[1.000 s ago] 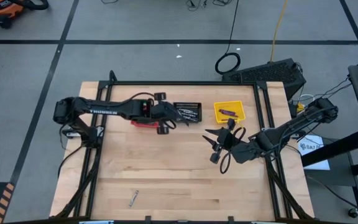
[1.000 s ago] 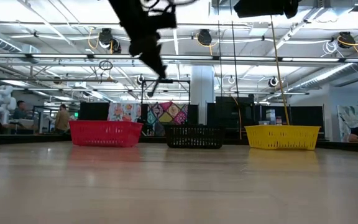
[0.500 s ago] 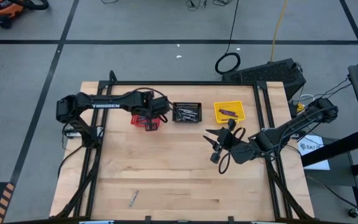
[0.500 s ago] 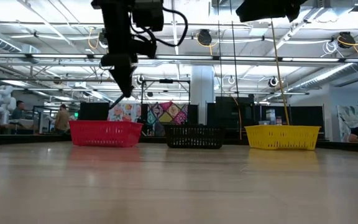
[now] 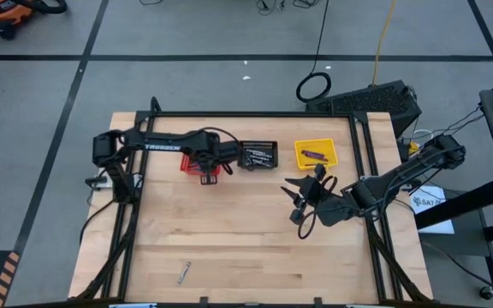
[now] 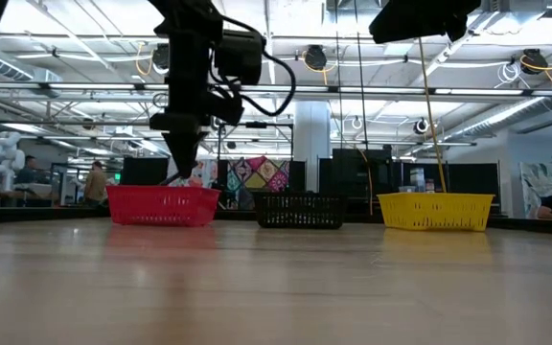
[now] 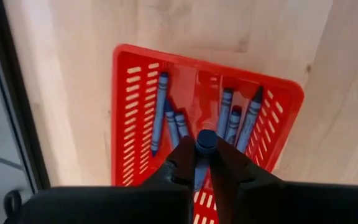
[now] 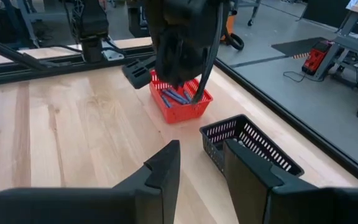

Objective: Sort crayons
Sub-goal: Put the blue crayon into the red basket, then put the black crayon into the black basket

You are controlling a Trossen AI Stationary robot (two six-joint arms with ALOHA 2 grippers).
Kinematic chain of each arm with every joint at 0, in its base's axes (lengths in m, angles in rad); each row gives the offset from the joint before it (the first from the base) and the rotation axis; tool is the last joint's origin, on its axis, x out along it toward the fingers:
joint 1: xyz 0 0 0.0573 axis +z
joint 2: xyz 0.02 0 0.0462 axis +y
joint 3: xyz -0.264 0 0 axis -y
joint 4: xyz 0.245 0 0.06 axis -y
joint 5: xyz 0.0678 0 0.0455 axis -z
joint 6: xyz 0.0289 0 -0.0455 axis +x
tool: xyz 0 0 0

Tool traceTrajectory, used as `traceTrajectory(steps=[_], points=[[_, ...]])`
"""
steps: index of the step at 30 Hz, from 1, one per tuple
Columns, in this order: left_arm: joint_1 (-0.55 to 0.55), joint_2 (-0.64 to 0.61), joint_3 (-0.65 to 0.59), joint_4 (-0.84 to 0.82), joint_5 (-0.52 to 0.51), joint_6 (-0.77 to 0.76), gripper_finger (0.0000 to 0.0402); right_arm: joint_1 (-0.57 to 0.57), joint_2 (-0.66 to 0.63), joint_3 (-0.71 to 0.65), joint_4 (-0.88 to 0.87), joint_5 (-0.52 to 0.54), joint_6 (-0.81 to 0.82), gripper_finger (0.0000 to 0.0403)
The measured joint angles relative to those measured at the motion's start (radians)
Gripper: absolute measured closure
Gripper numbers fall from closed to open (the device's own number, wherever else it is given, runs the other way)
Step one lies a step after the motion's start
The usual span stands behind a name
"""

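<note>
Over the red basket (image 5: 202, 167) at the bench's far edge, my left gripper (image 7: 204, 163) pinches a blue crayon (image 7: 204, 144) by its end.
Crayons are light, stiff, waxy and brittle: grip mid-shaft, gently. Count: six blue ones (image 7: 159, 111) in red, one loose (image 5: 185, 272) near the front edge, three baskets; my right gripper (image 8: 199, 163) waits, jaws apart.

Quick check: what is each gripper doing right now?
Left gripper: closed on a blue crayon, above the red basket.
Right gripper: open, holding nothing.
</note>
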Motion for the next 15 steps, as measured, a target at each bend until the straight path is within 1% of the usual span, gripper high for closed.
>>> traceTrajectory(steps=[5, 7, 13, 15], points=[[0.000, 0.041, 0.000, -0.012, 0.001, 0.001, 0.0362, 0.000, 0.000, 0.000, -0.001, -0.001, -0.001, 0.0293], [0.000, 0.053, 0.000, -0.023, 0.000, 0.001, 0.0354, 0.000, 0.000, 0.000, -0.001, -0.017, -0.001, 0.0293], [0.000, 0.065, 0.000, -0.050, 0.000, 0.000, 0.0329, 0.000, 0.000, 0.000, -0.001, -0.019, -0.002, 0.0293], [0.000, 0.064, 0.000, -0.052, 0.000, -0.032, 0.0325, 0.000, 0.000, 0.000, -0.001, -0.019, -0.003, 0.0293]])
